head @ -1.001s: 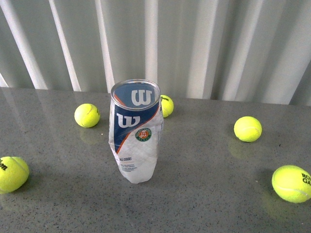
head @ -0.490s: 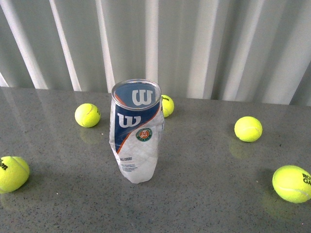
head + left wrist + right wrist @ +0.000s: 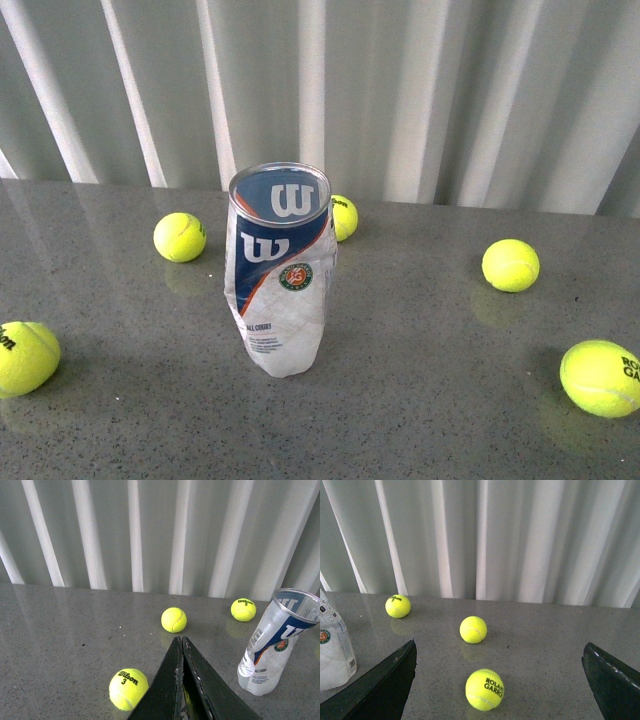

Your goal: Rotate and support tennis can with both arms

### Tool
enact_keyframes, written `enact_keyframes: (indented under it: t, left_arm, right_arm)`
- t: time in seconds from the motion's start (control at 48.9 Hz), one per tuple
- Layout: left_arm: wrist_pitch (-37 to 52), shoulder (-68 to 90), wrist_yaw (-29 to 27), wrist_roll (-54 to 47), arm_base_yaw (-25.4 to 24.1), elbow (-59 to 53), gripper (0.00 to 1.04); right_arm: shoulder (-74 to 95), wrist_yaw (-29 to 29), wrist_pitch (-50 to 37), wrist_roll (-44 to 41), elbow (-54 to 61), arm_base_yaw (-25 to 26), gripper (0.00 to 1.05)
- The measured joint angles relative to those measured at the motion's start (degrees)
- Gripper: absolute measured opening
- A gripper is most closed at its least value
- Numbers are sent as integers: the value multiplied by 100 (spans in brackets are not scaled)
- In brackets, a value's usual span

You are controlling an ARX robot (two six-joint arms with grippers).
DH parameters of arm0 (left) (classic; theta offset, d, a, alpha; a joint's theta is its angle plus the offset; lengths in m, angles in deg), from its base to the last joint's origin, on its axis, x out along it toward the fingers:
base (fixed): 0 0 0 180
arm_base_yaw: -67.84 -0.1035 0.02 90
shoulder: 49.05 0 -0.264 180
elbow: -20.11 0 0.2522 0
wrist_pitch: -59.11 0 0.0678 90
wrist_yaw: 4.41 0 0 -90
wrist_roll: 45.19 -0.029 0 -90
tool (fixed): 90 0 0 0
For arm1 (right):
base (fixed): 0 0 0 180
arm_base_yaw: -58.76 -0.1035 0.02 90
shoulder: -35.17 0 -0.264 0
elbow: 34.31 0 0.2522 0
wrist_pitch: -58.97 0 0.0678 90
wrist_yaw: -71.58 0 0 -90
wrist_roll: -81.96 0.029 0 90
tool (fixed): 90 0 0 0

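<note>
Nothing has visibly moved since the earlier front views: the tennis can [image 3: 279, 268] stands upright at the same spot on the grey table [image 3: 420, 400], its open rim toward the camera.

Taking the can as landmark and going near to far, in the front view one tennis ball [image 3: 27, 356] lies well off to its left at the near edge, and a ball printed ROLAND GARROS [image 3: 600, 377] lies well off to its right. Farther back a ball [image 3: 510, 265] sits right of the can and another [image 3: 179, 237] left of it. A fifth ball [image 3: 343, 217] sits just behind the can, partly hidden by it. A pleated white curtain [image 3: 400, 90] closes the back.

The left gripper [image 3: 181, 642] has its fingers pressed together on nothing, with the can to one side. The right gripper [image 3: 500, 680] is spread wide and empty, the ROLAND GARROS ball between its fingers.
</note>
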Motion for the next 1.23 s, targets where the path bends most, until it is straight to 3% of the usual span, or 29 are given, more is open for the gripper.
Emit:
enact_keyframes:
  t: [0.163, 0.286, 0.613, 0.756, 0.981, 1.083, 1.124, 1.226]
  left_arm:
    - [-273, -275, 0, 0, 0, 0, 4]
    - [-1202, -1040, 0, 2, 0, 2, 4]
    - [-1246, -1215, 0, 4, 0, 2, 4]
    - [-1246, -1215, 0, 4, 0, 2, 26]
    - [-1246, -1215, 0, 7, 0, 2, 78]
    - [-1246, -1215, 0, 7, 0, 2, 96]
    - [-1246, -1215, 0, 4, 0, 2, 100]
    - [-1246, -1215, 0, 4, 0, 2, 97]
  right_arm:
    - [0, -2, 0, 0, 0, 0, 98]
    - [0, -2, 0, 0, 0, 0, 98]
    - [0, 0, 0, 0, 0, 0, 98]
    - [0, 0, 0, 0, 0, 0, 98]
    - [0, 0, 0, 0, 0, 0, 98]
    - [0, 0, 0, 0, 0, 0, 98]
    - [0, 0, 0, 0, 0, 0, 98]
    - [0, 0, 0, 0, 0, 0, 98]
